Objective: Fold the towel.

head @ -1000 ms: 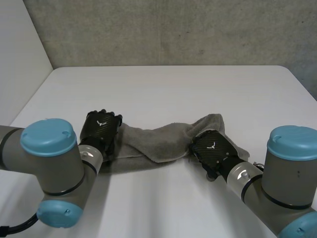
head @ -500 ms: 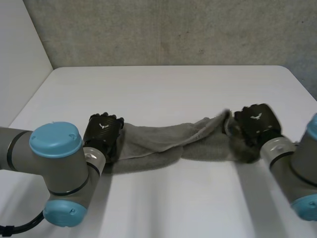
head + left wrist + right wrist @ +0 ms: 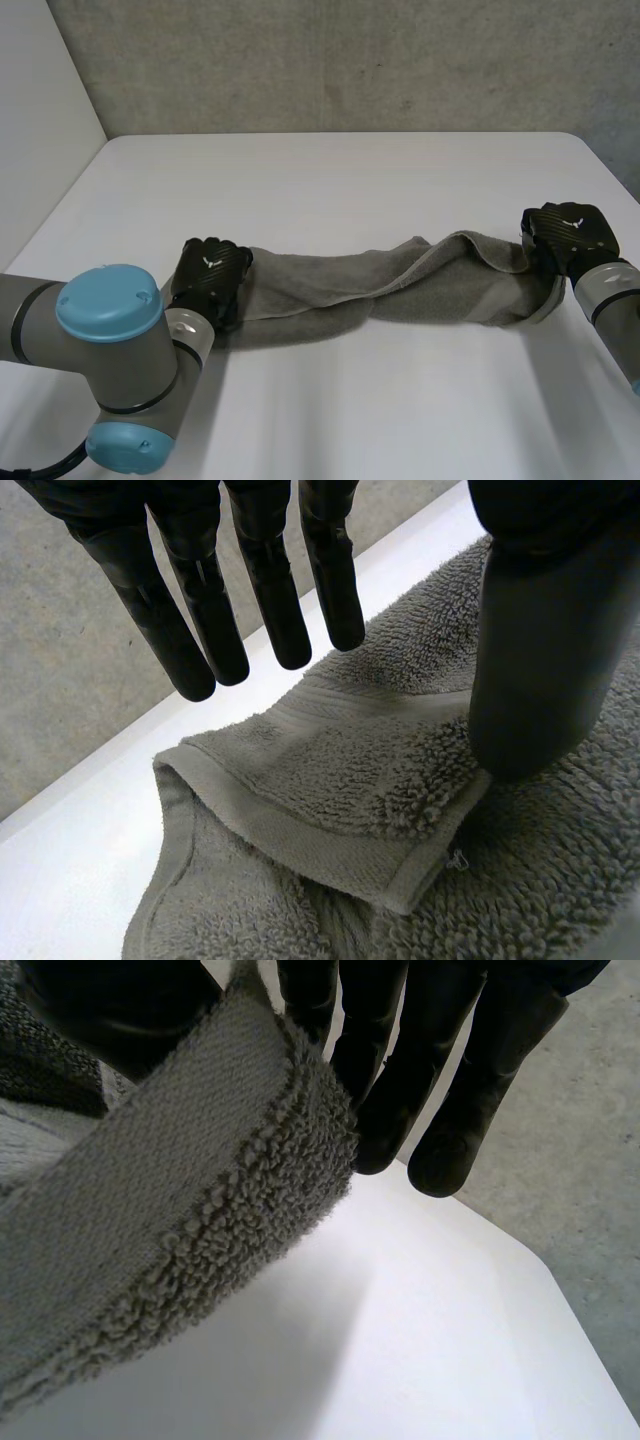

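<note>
The step in hand looks like stretching out the towel (image 3: 400,295) before any fold: it lies twisted on the tabletop (image 3: 330,190), strung between both sets of fingers. The left hand (image 3: 210,275) has its fingers (image 3: 275,590) straight and released just above a turned-over corner, only the thumb (image 3: 535,660) resting on it, while the right hand (image 3: 570,232) grasps the far hem between fingers (image 3: 480,1060) and thumb. Next, the middle twist probably needs undoing, which calls for a real hold at the left end.
</note>
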